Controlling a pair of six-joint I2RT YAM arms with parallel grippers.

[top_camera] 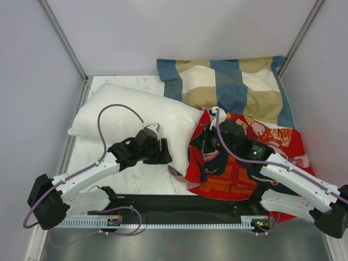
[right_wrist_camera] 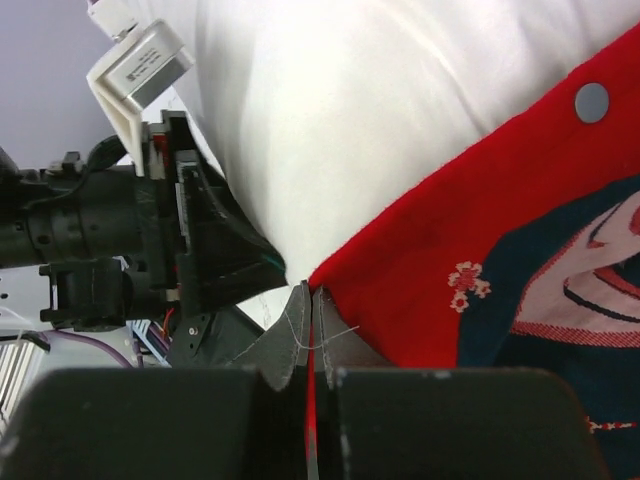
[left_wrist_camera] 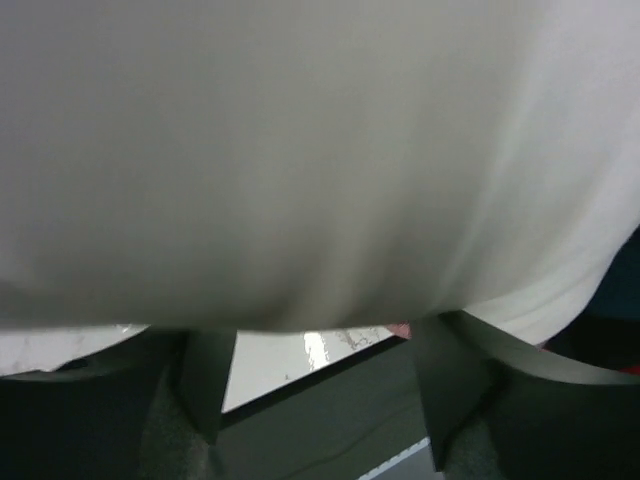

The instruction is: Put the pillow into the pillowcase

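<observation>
The plain white pillow [top_camera: 136, 114] lies on the left half of the table, its right corner against the red printed pillowcase [top_camera: 239, 163]. My left gripper [top_camera: 162, 152] sits at the pillow's near edge. In the left wrist view the pillow [left_wrist_camera: 300, 150] bulges over the two fingers [left_wrist_camera: 205, 385], which stand wide apart with bare table between them, so this gripper [left_wrist_camera: 325, 390] is open. My right gripper [right_wrist_camera: 312, 305] is shut on the pillowcase's [right_wrist_camera: 450, 240] red edge, right beside the pillow [right_wrist_camera: 330, 120]. From above it [top_camera: 198, 144] sits at the case's left edge.
A blue, tan and cream checked pillow [top_camera: 234, 87] lies at the back right, touching the pillowcase. Grey walls close in the table [top_camera: 147, 179] on the left, back and right. A black strip [top_camera: 179, 204] runs along the near edge between the arm bases.
</observation>
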